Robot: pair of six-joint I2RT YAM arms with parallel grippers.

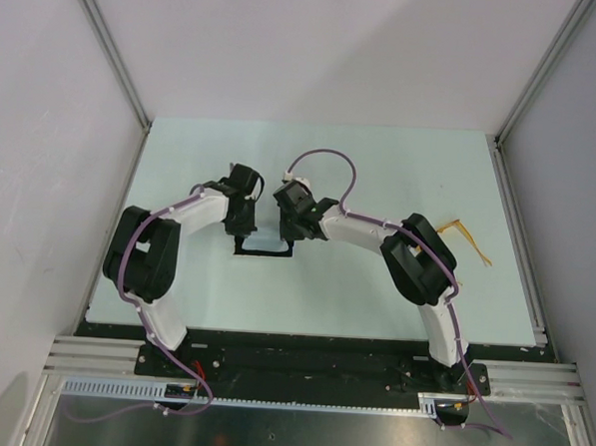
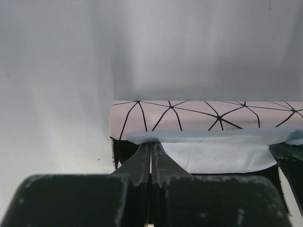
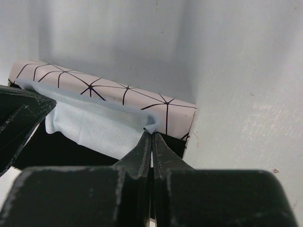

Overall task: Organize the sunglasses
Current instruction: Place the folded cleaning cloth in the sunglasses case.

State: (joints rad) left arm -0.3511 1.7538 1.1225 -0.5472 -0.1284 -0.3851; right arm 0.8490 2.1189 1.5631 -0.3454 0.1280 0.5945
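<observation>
Here, both claws meet over the white sunglasses case (image 2: 199,116) with black triangle lines, which appears open near the middle of the table (image 1: 401,158). The left gripper (image 2: 150,144) is pressed together on the left corner of the blue-grey cleaning cloth (image 2: 218,153); the right gripper (image 3: 152,135) pinches the opposite corner. Held this way, the cloth is stretched between them just in front of the case's patterned wall and above its black interior, presumably so that it can be lowered flat into the case rather than bunched. Whether anything lies in that dark interior beneath the cloth cannot be told. The sunglasses (image 1: 469,237) rest on the table well to the right of the case, beyond the right arm's elbow, touched by neither claw.
</observation>
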